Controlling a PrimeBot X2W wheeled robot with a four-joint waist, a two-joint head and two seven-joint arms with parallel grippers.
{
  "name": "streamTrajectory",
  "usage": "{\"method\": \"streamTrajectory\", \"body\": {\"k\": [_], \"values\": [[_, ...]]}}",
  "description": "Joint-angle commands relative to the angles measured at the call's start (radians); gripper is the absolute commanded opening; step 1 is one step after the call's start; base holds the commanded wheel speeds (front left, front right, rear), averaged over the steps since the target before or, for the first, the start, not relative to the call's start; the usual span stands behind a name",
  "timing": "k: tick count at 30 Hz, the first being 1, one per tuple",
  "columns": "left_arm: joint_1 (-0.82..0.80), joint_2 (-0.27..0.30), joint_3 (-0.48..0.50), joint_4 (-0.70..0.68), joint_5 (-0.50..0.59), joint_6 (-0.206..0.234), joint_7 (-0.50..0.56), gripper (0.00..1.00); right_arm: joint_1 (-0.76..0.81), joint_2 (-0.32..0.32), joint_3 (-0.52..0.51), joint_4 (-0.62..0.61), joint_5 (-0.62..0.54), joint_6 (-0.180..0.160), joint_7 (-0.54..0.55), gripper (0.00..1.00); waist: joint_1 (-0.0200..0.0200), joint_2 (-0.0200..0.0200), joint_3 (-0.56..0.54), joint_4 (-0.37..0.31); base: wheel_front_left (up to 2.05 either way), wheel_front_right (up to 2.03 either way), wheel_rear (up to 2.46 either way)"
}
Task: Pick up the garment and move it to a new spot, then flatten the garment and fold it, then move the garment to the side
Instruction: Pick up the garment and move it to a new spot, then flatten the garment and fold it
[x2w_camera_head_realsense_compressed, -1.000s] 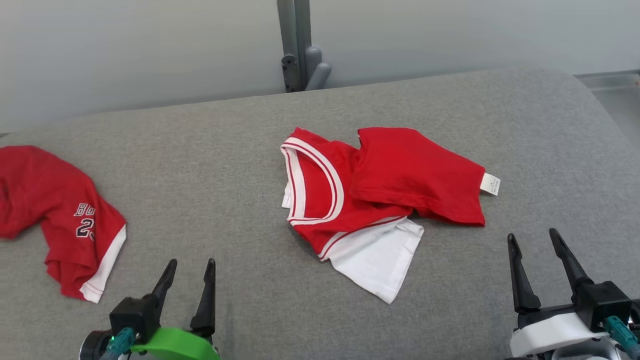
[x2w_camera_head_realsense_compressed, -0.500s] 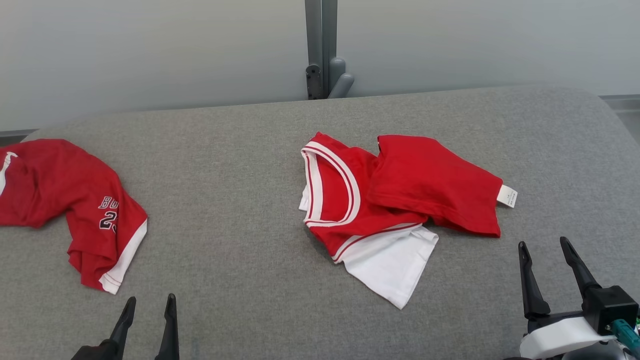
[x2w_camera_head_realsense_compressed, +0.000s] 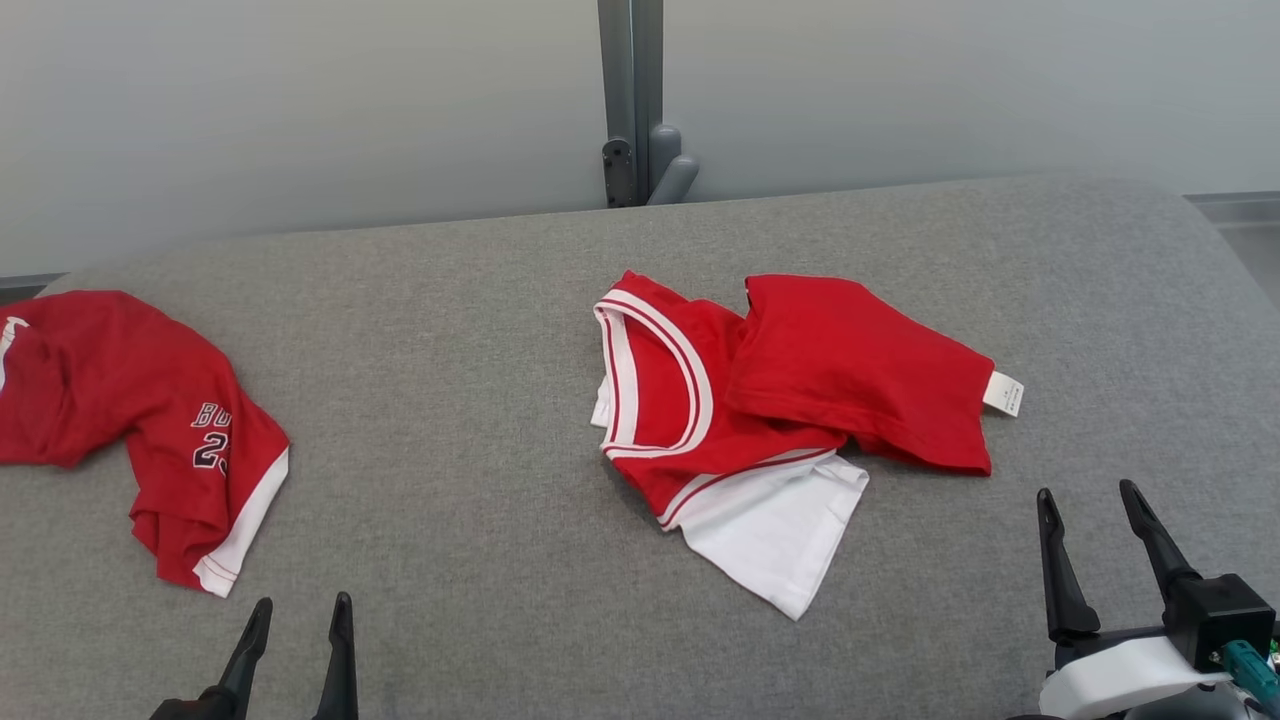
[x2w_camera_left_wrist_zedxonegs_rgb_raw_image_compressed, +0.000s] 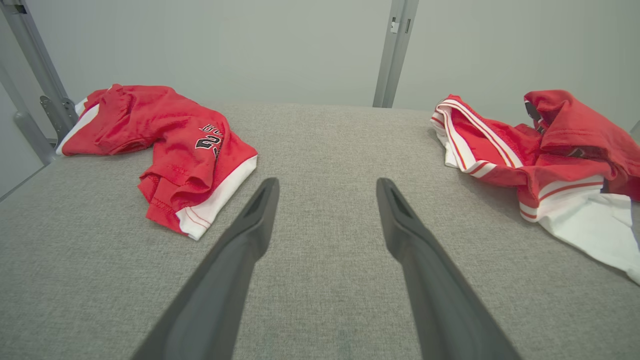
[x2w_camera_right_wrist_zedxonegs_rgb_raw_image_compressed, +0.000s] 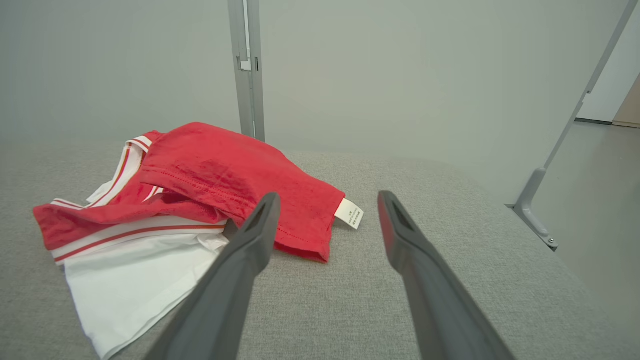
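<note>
A crumpled red garment (x2w_camera_head_realsense_compressed: 780, 400) with white trim and a white panel lies mid-table, a white tag at its right end; it also shows in the left wrist view (x2w_camera_left_wrist_zedxonegs_rgb_raw_image_compressed: 540, 150) and the right wrist view (x2w_camera_right_wrist_zedxonegs_rgb_raw_image_compressed: 215, 175). A second red garment (x2w_camera_head_realsense_compressed: 120, 390) with black lettering and a white hem lies bunched at the far left (x2w_camera_left_wrist_zedxonegs_rgb_raw_image_compressed: 165, 130). My left gripper (x2w_camera_head_realsense_compressed: 304, 602) stands open at the bottom left, over bare fabric between the two (x2w_camera_left_wrist_zedxonegs_rgb_raw_image_compressed: 326, 182). My right gripper (x2w_camera_head_realsense_compressed: 1087, 490) is open, just short of the central garment's right end (x2w_camera_right_wrist_zedxonegs_rgb_raw_image_compressed: 328, 196). Neither holds anything.
The grey padded table (x2w_camera_head_realsense_compressed: 450, 350) ends at a rounded right edge, with floor beyond it. A grey metal post (x2w_camera_head_realsense_compressed: 630, 100) stands behind the far edge against a pale wall. Another post foot (x2w_camera_right_wrist_zedxonegs_rgb_raw_image_compressed: 535, 220) stands off the table's right side.
The head view has shifted, sliding the scene slightly right and down. My left gripper has drawn back toward the bottom edge. The right gripper and both garments stay put.
</note>
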Motion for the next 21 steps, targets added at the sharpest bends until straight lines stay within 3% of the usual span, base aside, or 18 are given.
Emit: {"method": "streamTrajectory", "body": {"k": [1, 14, 21], "values": [[-0.014, -0.004, 0.008, 0.002, 0.013, -0.009, -0.003, 1.0, 0.0, -0.003, 0.001, 0.003, 0.006, 0.0, -0.003, 1.0, 0.0, 0.0, -0.001, 0.001, 0.0, 0.0, 0.0], [-0.015, -0.03, 0.034, 0.025, 0.054, -0.037, -0.003, 1.0, -0.004, 0.0, 0.013, 0.006, 0.012, 0.0, -0.003, 1.0, 0.0, 0.0, -0.003, -0.005, 0.0, 0.0, 0.0], [-0.041, -0.059, 0.001, 0.057, 0.037, -0.04, -0.002, 1.0, -0.019, 0.001, 0.02, -0.002, 0.016, 0.0, -0.003, 1.0, 0.0, 0.0, 0.014, -0.019, 0.0, 0.0, 0.0]]}}
